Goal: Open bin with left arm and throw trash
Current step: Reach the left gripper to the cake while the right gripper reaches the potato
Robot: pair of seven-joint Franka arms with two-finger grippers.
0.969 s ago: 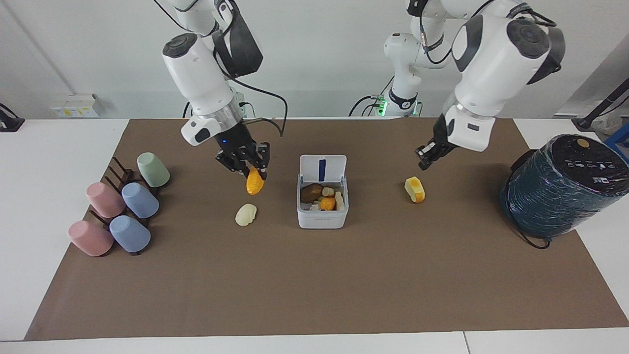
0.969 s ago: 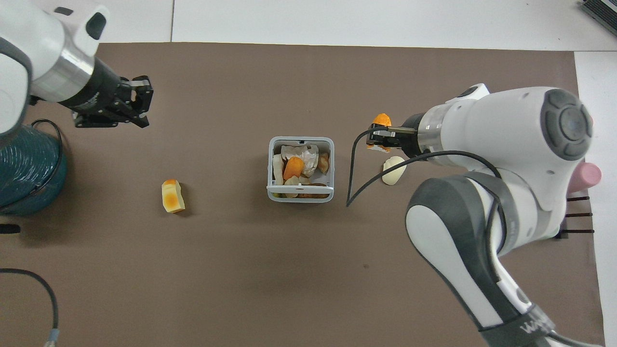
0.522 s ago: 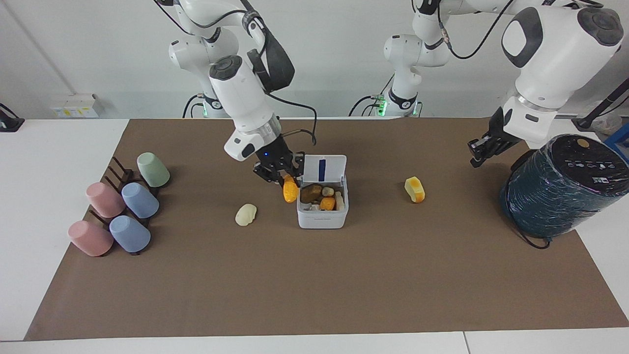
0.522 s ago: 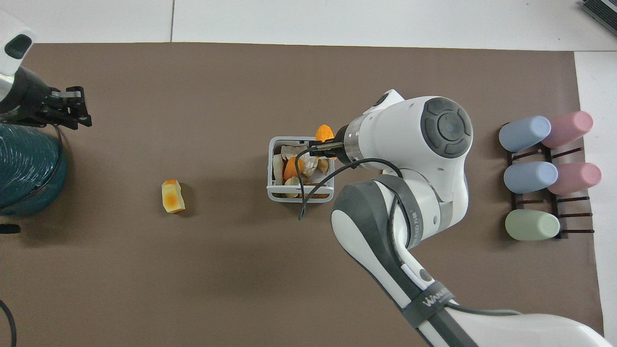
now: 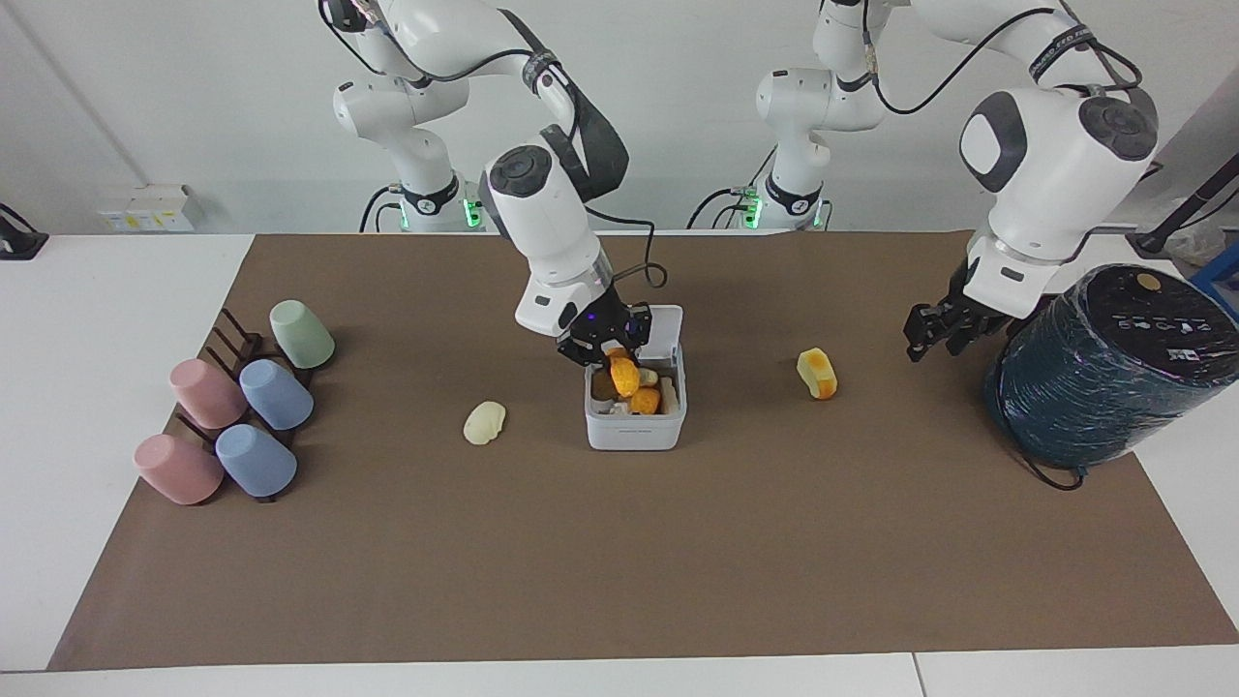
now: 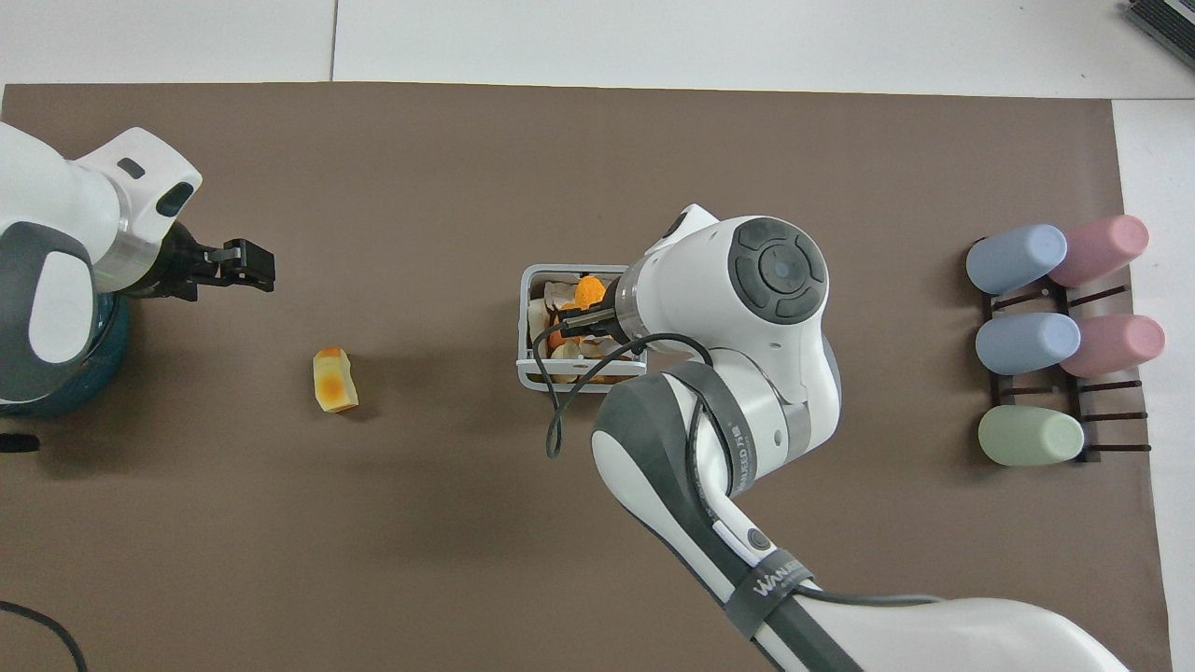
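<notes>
The white bin (image 5: 634,433) stands mid-table with its lid (image 5: 666,325) up and several scraps inside; it also shows in the overhead view (image 6: 527,371). My right gripper (image 5: 617,360), with the blue light, is shut on the orange wedge (image 5: 623,377) and holds it over the bin's opening; the gripper (image 6: 579,315) and the wedge (image 6: 588,291) also show in the overhead view. The cream-white lump (image 5: 484,423) lies beside the bin toward the right arm's end. The yellow chunk (image 5: 817,374) (image 6: 335,380) lies toward the left arm's end. My left gripper (image 5: 927,337) (image 6: 250,266) is open and empty beside the teal cylinder.
A big dark teal wrapped cylinder (image 5: 1103,373) (image 6: 51,373) stands at the left arm's end. A dark rack with several pastel cups (image 5: 242,411) (image 6: 1046,341) sits at the right arm's end. A brown mat (image 5: 619,561) covers the table.
My right gripper carried the orange wedge from beside the cream-white lump to over the bin. My left gripper came down and opened.
</notes>
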